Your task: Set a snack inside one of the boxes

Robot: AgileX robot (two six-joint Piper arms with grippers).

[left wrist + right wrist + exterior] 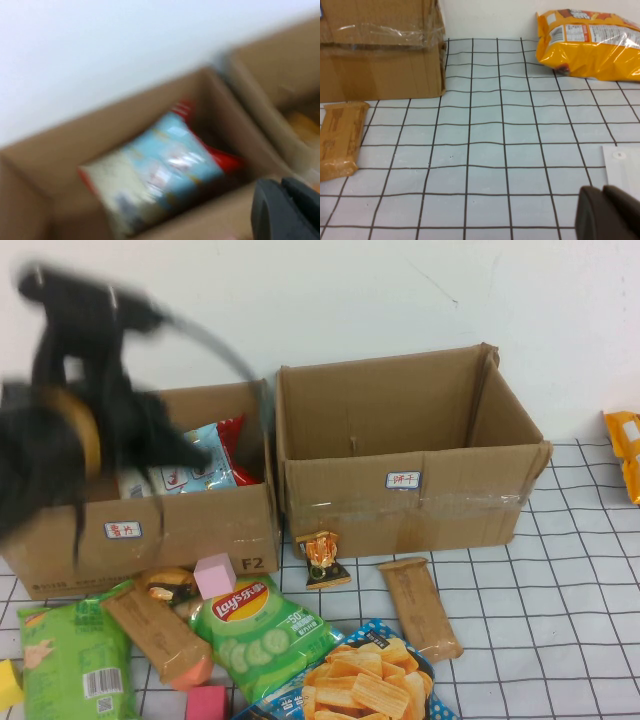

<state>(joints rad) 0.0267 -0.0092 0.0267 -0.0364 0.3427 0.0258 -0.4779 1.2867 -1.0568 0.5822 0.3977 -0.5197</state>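
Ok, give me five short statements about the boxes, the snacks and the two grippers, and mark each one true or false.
1. The left box holds a light blue snack bag. True.
2. The right box is packed full of snacks. False: no snack shows inside it.
3. The left gripper is over the left box. True; it is blurred.
4. The green Lay's bag is inside a box. False: it lies on the table in front of the boxes.
5. The right gripper grips the yellow snack bag. False: that bag lies apart from it on the checked cloth.
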